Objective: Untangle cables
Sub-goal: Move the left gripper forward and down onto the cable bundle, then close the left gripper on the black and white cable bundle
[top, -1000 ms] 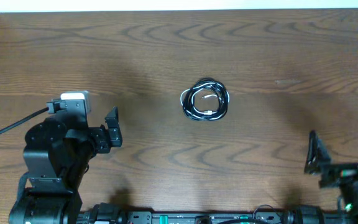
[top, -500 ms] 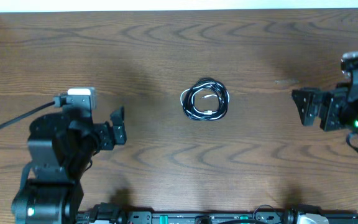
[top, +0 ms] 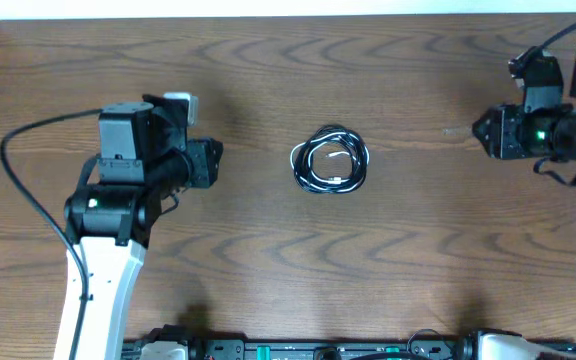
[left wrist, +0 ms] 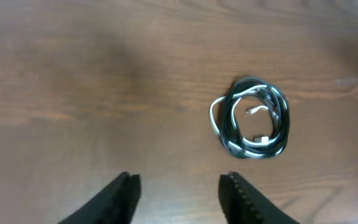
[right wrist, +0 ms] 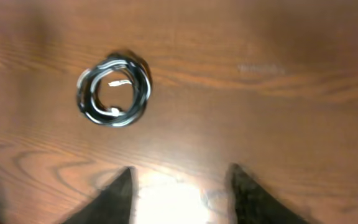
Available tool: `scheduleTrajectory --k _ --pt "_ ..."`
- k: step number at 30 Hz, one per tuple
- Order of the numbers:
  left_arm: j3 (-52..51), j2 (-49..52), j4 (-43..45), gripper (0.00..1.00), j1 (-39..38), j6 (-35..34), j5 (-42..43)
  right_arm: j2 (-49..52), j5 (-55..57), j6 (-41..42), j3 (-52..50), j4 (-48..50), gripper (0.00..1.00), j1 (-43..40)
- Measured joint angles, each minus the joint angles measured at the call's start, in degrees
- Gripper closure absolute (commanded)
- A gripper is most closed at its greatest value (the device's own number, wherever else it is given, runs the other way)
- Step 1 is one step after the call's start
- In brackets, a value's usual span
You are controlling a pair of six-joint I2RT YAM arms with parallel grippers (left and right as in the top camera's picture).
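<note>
Both fingers-apart, left gripper (left wrist: 179,185) and right gripper (right wrist: 180,179) well clear of the coiled cables (top: 330,160) between them.

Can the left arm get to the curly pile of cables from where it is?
Probably yes. The left gripper is open and faces the cables, with only bare table between them and nothing lying in the way.

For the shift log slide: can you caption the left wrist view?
Open left gripper hovers above the wooden table, short of a small coil of black and white cables.
</note>
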Motion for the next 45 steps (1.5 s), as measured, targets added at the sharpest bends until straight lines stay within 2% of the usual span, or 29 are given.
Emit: scheduleTrajectory --k 5,11,20,24,32,41,45 --pt "0.00 1.90 5.55 0.03 0.00 -0.20 4.87 2.73 0.92 -0.72 0.00 0.37 0.11 0.02" --pt "0.00 5.62 7.52 0.02 -1.07 0.22 12.55 5.16 1.07 -0.68 0.00 0.48 0.07 0.02" --pt "0.00 14.25 13.16 0.02 -10.80 2.86 16.04 5.86 1.11 0.79 0.00 0.39 0.07 0.02" --pt "0.00 18.69 16.09 0.02 -14.51 3.87 15.65 5.86 1.14 1.86 0.00 0.48 0.08 0.02" --pt "0.00 27.10 17.46 0.03 -17.68 4.76 8.90 5.86 1.97 7.19 -0.28 0.17 0.08 0.02" --pt "0.00 34.77 22.45 0.05 -19.28 5.53 5.51 5.86 1.86 9.55 -3.74 -0.74 0.08 0.02" --pt "0.00 36.57 24.94 0.09 -19.26 5.57 4.48 5.86 1.79 9.68 -6.21 -0.70 0.12 0.02"
